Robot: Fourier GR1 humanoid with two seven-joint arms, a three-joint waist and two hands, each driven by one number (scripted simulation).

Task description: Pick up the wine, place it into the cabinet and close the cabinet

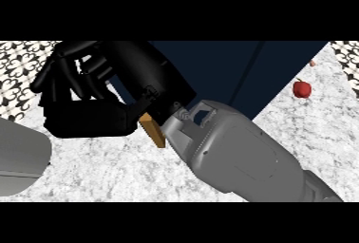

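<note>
Grey right forearm (238, 156) is filling the near right, running up-left to the right hand (91, 118), fingers (60, 83) curled in toward the thumb with nothing showing inside. The wine is not showing; cannot tell if the hand is hiding it. Dark blue cabinet (231, 71) is sitting just behind the hand, a tan edge (153, 130) poking out by the wrist. Red apple (301, 88) is lying far right on the counter (105, 166)

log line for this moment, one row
right hand up in front of dark blue cabinet | wine not visible | left hand out of view | apple on counter at right
</note>
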